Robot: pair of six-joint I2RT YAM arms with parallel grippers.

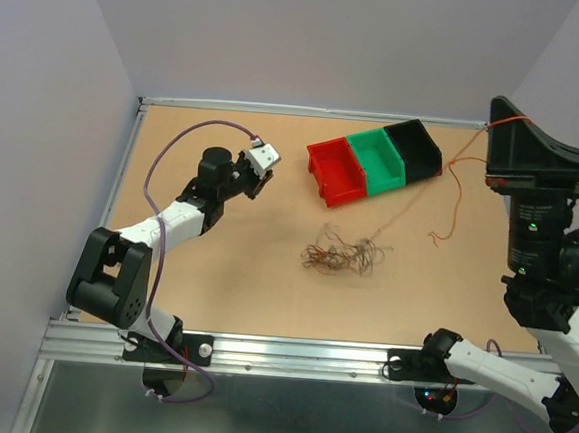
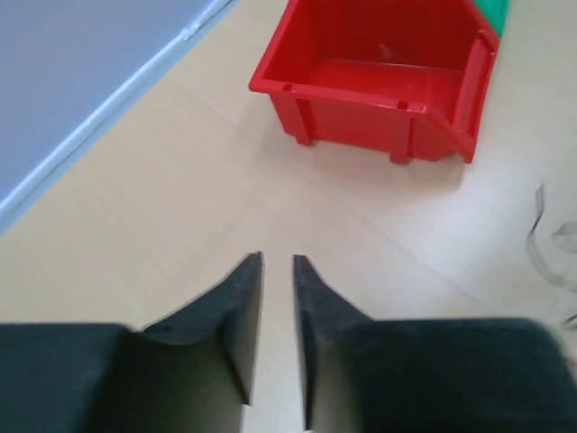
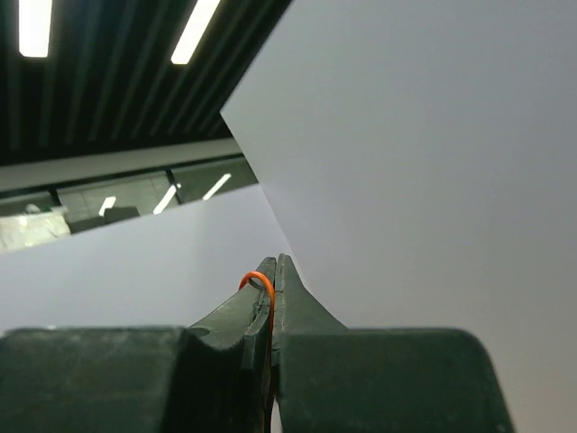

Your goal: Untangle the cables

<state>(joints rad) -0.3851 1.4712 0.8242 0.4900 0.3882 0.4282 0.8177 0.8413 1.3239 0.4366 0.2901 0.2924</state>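
Overhead, the top external view alone shows the whole layout. The cables (image 1: 342, 253) lie as a loose tangle near the middle of the table (image 1: 216, 261), in front of and apart from three bins. The bins stand touching in a slanted row: the red bin (image 1: 335, 170), the green bin (image 1: 379, 158) and the black bin (image 1: 415, 146). Each interior shows only its own colour, though a hair-fine strand might not register here. One orange wire (image 1: 459, 195) rises from the tangle. Its long axis runs diagonally up and to the right, to the raised right gripper (image 1: 498, 121), and a curly length hangs below that gripper at the right side. The left gripper (image 1: 264, 159) sits low, left of the red bin.

Left wrist view: the left gripper (image 2: 278, 262) points at the red bin (image 2: 379, 81). Its jaws are a narrow gap apart, with bare table between them. The bin's floor appears bare. A corner of the green bin (image 2: 496, 9) shows behind it.

Right wrist view: this camera faces the wall and ceiling lights, so the table is unseen. The right gripper (image 3: 273, 266) is pressed together on a small loop of the orange wire (image 3: 257, 281).
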